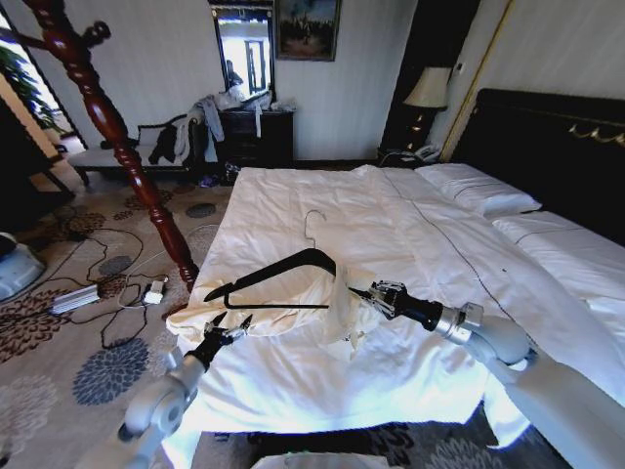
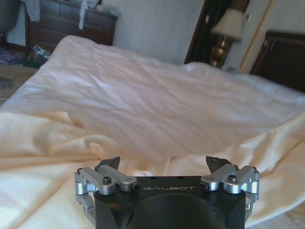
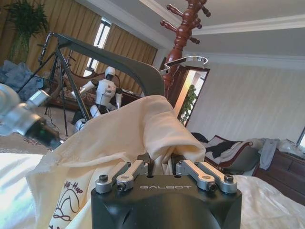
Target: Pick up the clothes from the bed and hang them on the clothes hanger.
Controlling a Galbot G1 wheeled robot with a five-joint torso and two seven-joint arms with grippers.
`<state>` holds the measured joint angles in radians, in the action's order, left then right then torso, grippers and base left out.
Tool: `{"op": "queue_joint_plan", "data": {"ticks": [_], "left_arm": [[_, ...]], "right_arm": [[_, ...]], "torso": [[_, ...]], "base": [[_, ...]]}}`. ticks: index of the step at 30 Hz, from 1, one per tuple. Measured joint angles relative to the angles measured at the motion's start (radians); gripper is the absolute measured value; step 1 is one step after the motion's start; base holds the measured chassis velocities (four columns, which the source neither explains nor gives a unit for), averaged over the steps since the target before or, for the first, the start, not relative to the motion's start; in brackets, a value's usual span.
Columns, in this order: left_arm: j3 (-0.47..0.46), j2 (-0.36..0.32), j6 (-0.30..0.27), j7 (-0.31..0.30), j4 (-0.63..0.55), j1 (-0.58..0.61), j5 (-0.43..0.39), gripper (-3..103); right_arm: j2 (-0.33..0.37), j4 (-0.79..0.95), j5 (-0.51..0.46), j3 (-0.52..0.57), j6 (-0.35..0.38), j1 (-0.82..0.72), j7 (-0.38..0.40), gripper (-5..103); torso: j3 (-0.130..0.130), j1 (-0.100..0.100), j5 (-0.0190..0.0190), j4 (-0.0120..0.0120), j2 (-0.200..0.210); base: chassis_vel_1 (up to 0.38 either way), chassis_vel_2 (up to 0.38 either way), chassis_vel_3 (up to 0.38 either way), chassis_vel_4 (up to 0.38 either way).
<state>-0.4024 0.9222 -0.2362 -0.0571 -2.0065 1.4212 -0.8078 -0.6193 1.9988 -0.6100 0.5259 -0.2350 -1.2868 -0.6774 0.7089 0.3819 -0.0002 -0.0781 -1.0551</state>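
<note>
White bedding covers the bed (image 1: 410, 234), which fills the middle and right of the head view, with pillows (image 1: 479, 188) and a dark headboard (image 1: 547, 147) at the far right. A patterned carpet (image 1: 68, 322) lies to the left, with cables on it, and a turned red-brown wooden post (image 1: 107, 127) rises at the near left of the bed. At the far wall stand a dark dresser (image 1: 256, 137), a bench heaped with dark and grey clothes (image 1: 186, 132), and a lamp (image 1: 428, 90).

The cream shirt (image 1: 283, 303) lies bunched on the near left part of the bed, its right edge lifted. The black hanger (image 1: 278, 278) is held up off the bed, its right end inside the lifted part of the shirt, tilted, with its silver hook (image 1: 312, 227) pointing toward the far side. In the right wrist view the shirt (image 3: 119, 138) drapes over the hanger (image 3: 119, 62).

The right end effector (image 1: 374, 295) reaches in from the near right and pinches the lifted fold of the shirt, its fingers (image 3: 126, 171) pressed together on the cloth. The left end effector (image 1: 227, 327) hovers at the near left edge of the shirt, fingers (image 2: 110, 164) spread apart, just above the cream fabric (image 2: 43, 152) and not gripping anything.
</note>
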Motion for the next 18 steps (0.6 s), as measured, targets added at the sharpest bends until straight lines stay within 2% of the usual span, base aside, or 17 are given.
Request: {"op": "queue_joint_plan", "data": {"ticks": [4,6,8,10,13,15,18], "left_arm": [[0.084,-0.062,-0.047,-0.039,0.05,-0.148,-0.026,102],[0.093,-0.066,-0.05,-0.042,0.056,-0.162,-0.031,102],[0.169,-0.079,-0.066,-0.061,0.1,-0.255,-0.056,98],[0.187,-0.079,-0.072,-0.067,0.109,-0.274,-0.06,97],[0.254,-0.075,-0.106,-0.113,0.145,-0.329,-0.068,86],[0.264,-0.074,-0.114,-0.123,0.151,-0.335,-0.068,86],[0.295,-0.072,-0.14,-0.137,0.173,-0.348,-0.064,70]], "right_arm": [[0.004,0.007,0.001,-0.005,0.0,0.005,-0.002,19],[0.004,0.006,0.001,-0.006,0.0,0.005,-0.002,19],[0.0,0.001,0.002,-0.008,0.0,0.005,-0.002,19],[-0.001,0.0,0.001,-0.009,0.0,0.005,-0.001,19],[-0.003,-0.004,0.0,-0.01,0.0,0.005,0.0,19],[-0.003,-0.004,-0.001,-0.01,0.0,0.005,0.001,19],[-0.005,-0.004,-0.003,-0.006,0.0,0.003,0.002,19]], "torso": [[0.0,0.0,0.0,0.0,0.0],[0.0,0.0,0.0002,0.0,0.0],[0.0,0.0,0.0003,-0.0001,0.0],[0.0,0.0,0.0001,-0.0002,0.0],[0.0,0.0,0.0002,0.0001,0.0],[0.0,0.0,0.0,0.0001,0.0],[0.0,0.0,0.0001,0.0004,0.0]], "base": [[0.0,0.0,0.0,0.0],[0.0,0.0,0.0,0.0],[0.0,0.0,0.0,0.0],[0.0,0.0,0.0,0.0],[0.0,0.0,0.0,0.0],[0.0,0.0,0.0,0.0],[0.0,0.0,0.0,0.0]]}}
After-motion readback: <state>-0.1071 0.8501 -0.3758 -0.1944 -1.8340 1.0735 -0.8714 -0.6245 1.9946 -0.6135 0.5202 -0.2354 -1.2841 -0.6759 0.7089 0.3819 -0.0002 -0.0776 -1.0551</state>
